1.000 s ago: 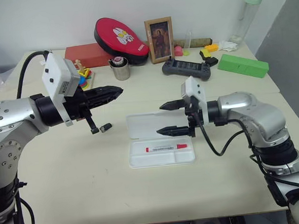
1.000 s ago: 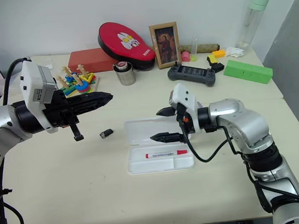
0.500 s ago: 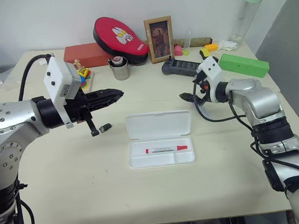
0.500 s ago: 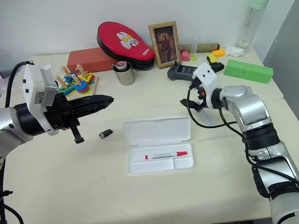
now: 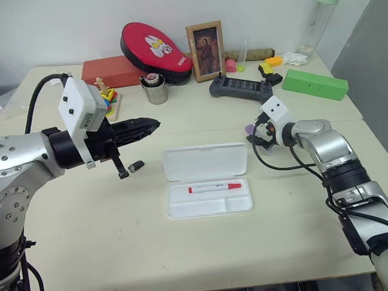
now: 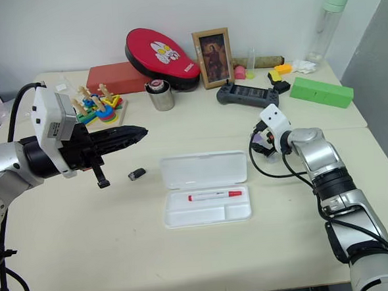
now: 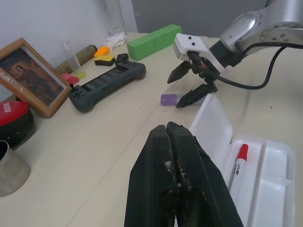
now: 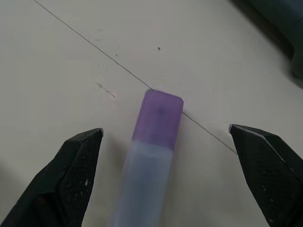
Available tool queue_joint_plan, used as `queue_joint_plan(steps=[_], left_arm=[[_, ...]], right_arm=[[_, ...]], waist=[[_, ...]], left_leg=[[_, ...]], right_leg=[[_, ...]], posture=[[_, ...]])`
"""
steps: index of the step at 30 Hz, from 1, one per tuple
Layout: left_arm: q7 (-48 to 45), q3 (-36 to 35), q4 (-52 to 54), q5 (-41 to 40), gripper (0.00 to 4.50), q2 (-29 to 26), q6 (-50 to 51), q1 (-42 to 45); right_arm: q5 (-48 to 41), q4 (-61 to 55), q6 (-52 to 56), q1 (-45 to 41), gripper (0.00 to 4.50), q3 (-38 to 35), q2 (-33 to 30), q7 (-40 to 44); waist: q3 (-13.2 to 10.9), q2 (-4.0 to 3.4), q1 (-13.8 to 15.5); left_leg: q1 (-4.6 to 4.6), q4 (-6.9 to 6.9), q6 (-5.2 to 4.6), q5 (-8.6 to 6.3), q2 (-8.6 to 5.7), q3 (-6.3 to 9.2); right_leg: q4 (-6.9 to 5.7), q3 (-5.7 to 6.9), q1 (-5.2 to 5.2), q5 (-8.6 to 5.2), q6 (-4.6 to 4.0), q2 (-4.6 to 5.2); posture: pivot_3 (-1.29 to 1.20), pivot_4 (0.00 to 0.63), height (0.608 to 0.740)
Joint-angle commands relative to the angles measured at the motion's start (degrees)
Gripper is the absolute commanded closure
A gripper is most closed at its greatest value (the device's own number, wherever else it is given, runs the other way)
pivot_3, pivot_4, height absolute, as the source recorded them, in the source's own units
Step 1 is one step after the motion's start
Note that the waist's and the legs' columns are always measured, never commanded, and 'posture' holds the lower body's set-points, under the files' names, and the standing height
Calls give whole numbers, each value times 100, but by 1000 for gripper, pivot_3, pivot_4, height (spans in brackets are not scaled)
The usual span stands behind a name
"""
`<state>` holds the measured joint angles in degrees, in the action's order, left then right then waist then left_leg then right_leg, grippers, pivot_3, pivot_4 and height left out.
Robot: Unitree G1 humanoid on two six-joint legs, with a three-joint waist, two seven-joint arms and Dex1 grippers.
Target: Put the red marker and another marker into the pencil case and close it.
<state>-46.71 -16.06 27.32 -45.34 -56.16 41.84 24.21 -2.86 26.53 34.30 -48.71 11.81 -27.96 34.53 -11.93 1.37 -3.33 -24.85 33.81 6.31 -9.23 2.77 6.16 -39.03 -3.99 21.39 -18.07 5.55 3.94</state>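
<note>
now the right gripper [image 8: 165, 137] hangs low over the pale table [image 5: 187, 251] with its two black fingers [image 8: 71, 175] spread wide, and the short purple-capped marker with the pale lavender-grey body [image 8: 154, 146] lies flat on the tabletop between them, touched by neither, its cap end pointing away from the wrist. in the head view the same marker [image 5: 266, 148] is a small purple shape under that gripper's tips, near the far right corner of the flat white plastic pencil case [image 5: 208, 179]. the case lies open, its lid [image 5: 205, 162] folded back flat on the far side and its divided tray [image 5: 209, 198] nearer the robot. the slim white pen with a red cap [image 5: 214, 188] lies lengthwise in the tray's long rear compartment.

the left gripper [image 7: 176, 179] is held above the table with its black fingers pressed together and nothing between them, pointing toward the case from its left. a small dark grey stub [image 5: 136, 165] lies on the table just below and beyond this gripper, well apart from the case.
</note>
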Motion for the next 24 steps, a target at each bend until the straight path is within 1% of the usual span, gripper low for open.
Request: queue_joint_plan(steps=[1, 4, 5, 7, 8, 9, 11, 12, 13, 17, 18, 22, 24], left_arm=[[39, -97, 127, 28, 4500, 2, -106, 107], [39, -102, 126, 32, 4500, 4, -102, 111], [43, -104, 129, 32, 4500, 2, -97, 109], [48, -107, 137, 32, 4500, 0, -90, 105], [50, -111, 144, 26, 4500, 1, -87, 102], [52, -113, 151, 26, 4500, 0, -86, 99], [58, -121, 157, 22, 4500, -1, -83, 97], [61, -123, 160, 20, 4500, -1, -81, 97], [61, -125, 162, 19, 4500, -2, -81, 96], [48, -135, 152, 24, 4500, -6, -94, 85], [48, -137, 153, 23, 4500, -6, -94, 84], [39, -118, 140, 40, 4500, -2, -107, 90], [33, -117, 148, 28, 4500, -6, -98, 91]], right_arm=[[30, 227, 75, -139, 8, -266, 49, -148], [10, 339, 191, -168, 8, -349, 85, -155], [-13, 379, 266, -184, 379, -397, 102, -164], [-65, 436, 369, -209, 682, -476, 134, -166], [-63, 442, 374, -211, 1007, -482, 137, -152], [-52, 442, 375, -210, 1189, -486, 139, -135], [6, 406, 311, -175, 1806, -454, 122, -98], [23, 384, 289, -158, 1971, -440, 114, -75], [34, 356, 269, -139, 2284, -429, 109, -59], [33, 218, 280, -84, 3310, -404, 113, -5], [37, 193, 280, -74, 3415, -400, 110, 4], [86, 163, 238, -51, 3415, -377, 105, 19], [90, -18, 185, 24, 3415, -291, 34, 225]], waist=[[0, 0, -1], [0, 0, -2], [0, 0, -4], [0, 0, -3], [0, 0, -2], [0, 0, 3], [0, 0, 12], [0, 0, 11], [0, 0, 11], [0, 0, 7], [0, 0, 7], [0, 0, 5], [0, 0, 6]], left_leg=[[0, 0, 0, 0, 0, 0], [0, 0, 0, 0, 0, 0], [1, 1, 0, 0, 0, 0], [1, 2, 0, 0, 0, 1], [1, 3, 0, 0, 0, 0], [1, 3, 0, 0, 0, 1], [1, 3, 0, 0, 0, 2], [1, 4, 0, 0, 0, 1], [1, 4, 0, 0, 0, 1], [1, 3, 0, 0, 0, 1], [1, 3, 0, 0, 0, 1], [1, 3, 0, 0, 0, 1], [1, 3, 0, 0, 0, 2]], right_leg=[[0, 0, 0, 0, 0, 0], [0, 0, -2, 0, 0, 0], [-1, 0, -2, 0, 0, 0], [-1, 1, -3, 0, 0, 0], [-1, 1, -3, 1, 0, 0], [-1, 1, -3, 1, 0, 0], [-1, 2, -4, 1, 0, 0], [-1, 1, -5, 1, 0, 0], [-1, 1, -4, 1, 0, 0], [-1, 1, -4, 1, 0, 0], [-1, 1, -4, 1, 0, 0], [-1, 1, -3, 1, 0, 0], [-1, 1, -3, 1, 0, 0]], posture=[[0, 150, 740], [0, 150, 740], [0, 150, 740], [0, 150, 740], [0, 150, 740], [0, 150, 740], [0, 150, 740], [0, 150, 740], [0, 150, 740], [0, 150, 740], [0, 150, 740], [0, 150, 740], [0, 150, 740]])
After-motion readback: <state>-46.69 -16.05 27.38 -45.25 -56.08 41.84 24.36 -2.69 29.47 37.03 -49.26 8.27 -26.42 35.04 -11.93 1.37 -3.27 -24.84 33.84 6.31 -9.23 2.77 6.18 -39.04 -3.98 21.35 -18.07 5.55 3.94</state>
